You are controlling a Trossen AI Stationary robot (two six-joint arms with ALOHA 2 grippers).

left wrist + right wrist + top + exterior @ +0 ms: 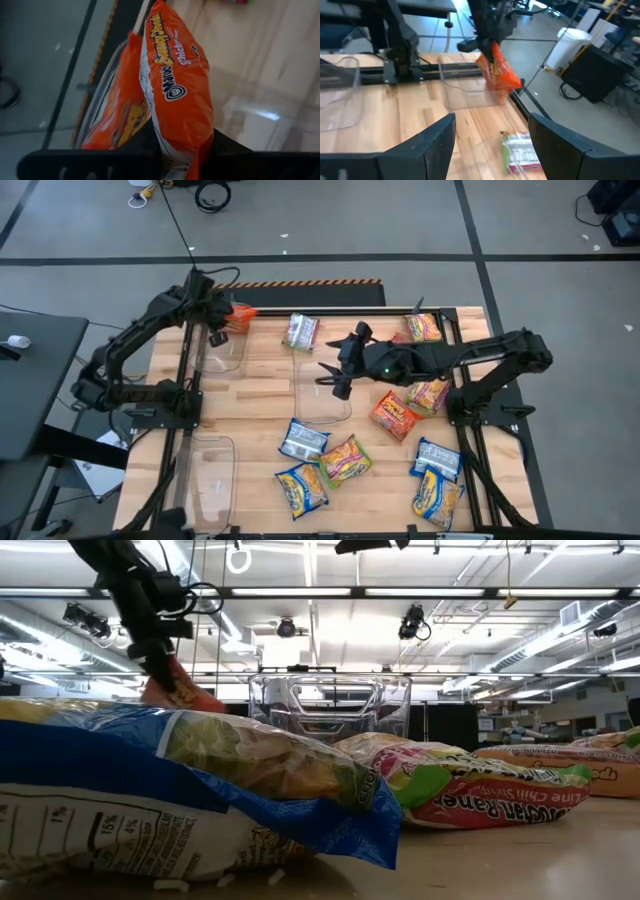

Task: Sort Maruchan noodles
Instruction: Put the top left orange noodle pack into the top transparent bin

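Observation:
My left gripper [222, 318] is at the table's far left corner, shut on an orange-red noodle packet [180, 80]. The packet hangs over the far end of a clear bin [226, 348]; the right wrist view shows it too [497, 75]. My right gripper [335, 376] stands open above the middle clear bin [322, 395], with nothing between its fingers [437, 145]. A silvery-white packet with green and pink ends lies flat on the table by the far end of the middle bin. More noodle packets lie on the table's right and near parts. My left gripper pinches one short end of the orange-red packet [176, 152] between its two fingers. The fingers slant downward from the table's left side. The packet hangs beyond them, lifted clear of the table and the bin [180, 692].
A third clear bin [212, 478] stands at the near left. Orange-red [397, 415], blue [303, 440], yellow-pink-green [345, 460] and blue-yellow [437, 498] packets lie scattered on the wood. Black frame rails [190, 370] run along both table sides.

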